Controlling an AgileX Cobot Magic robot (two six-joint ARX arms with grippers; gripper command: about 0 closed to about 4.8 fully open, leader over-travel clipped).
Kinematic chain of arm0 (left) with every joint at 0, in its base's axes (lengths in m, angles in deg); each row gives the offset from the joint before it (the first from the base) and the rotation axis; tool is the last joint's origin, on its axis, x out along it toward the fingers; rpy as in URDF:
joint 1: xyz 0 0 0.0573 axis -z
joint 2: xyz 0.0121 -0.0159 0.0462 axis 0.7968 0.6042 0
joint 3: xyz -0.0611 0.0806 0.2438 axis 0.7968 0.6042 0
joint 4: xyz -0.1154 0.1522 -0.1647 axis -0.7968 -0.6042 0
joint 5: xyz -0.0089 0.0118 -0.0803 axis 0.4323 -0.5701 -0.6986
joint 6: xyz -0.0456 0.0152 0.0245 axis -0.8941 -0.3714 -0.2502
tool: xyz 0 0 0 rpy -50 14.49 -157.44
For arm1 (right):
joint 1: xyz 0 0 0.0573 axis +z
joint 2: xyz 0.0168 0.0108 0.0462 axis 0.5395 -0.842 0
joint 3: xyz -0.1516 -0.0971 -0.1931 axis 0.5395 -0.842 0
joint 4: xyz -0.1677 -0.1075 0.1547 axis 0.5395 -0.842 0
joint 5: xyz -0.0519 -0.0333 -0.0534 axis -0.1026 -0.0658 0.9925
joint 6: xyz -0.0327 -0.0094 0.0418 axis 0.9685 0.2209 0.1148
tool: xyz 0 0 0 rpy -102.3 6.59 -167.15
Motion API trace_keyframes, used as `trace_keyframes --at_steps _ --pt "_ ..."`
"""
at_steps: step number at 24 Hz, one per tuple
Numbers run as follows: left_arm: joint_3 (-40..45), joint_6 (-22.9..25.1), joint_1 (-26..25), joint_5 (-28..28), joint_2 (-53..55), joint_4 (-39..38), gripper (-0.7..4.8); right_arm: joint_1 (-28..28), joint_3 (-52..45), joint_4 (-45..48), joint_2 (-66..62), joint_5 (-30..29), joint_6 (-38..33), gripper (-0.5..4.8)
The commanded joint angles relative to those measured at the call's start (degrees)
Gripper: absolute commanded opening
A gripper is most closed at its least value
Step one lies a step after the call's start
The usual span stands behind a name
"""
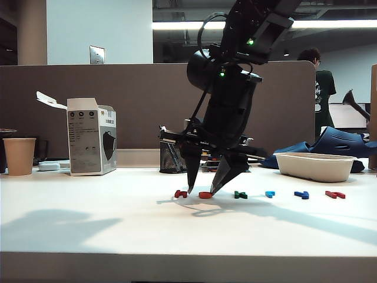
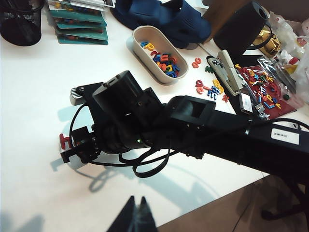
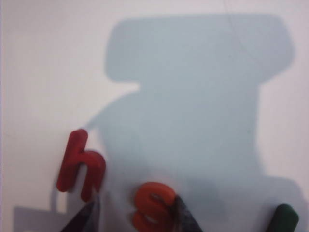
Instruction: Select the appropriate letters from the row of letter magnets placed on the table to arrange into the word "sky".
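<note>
Down, right end effector [image 1: 205, 190] astride orange-red letter [image 1: 205, 194].

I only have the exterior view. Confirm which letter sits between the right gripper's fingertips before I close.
Observer: The right wrist view shows the orange-red magnet is an s. The right gripper is open, with a fingertip on either side of it.
Operator: Name the dark red one beside it.
Observer: The dark red magnet is an h, outside the gap and near one fingertip.
Operator: Report the left gripper.
Observer: In the left wrist view the left gripper is shut, well away from the row.
</note>
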Motion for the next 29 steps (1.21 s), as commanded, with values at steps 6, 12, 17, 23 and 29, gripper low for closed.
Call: trace_keyframes --at_steps 6,12,17,23,29 --pt "-0.22 0.07 -0.09 0.17 -0.15 0.52 -0.05 0.13 -0.44 -5.38 -0.92 3.15 0.26 1.98" --pt "-0.22 0.07 -0.09 0.17 -0.15 0.52 -0.05 0.52 -0.44 -6.80 -1.64 4.52 1.49 1.52" --pt "-0.22 0.07 -0.09 0.17 -0.15 0.52 -0.05 0.57 -0.44 -7.02 -2.34 4.33 1.51 1.01" --pt "-0.22 0.07 -0.09 0.17 -0.15 0.52 -0.05 0.57 -0.39 -9.64 -2.34 0.39 1.44 0.43" --pt "-0.22 0.07 -0.09 0.17 -0.15 0.52 -0.05 1.31 -0.39 -14.38 -2.29 -0.15 0.72 0.43"
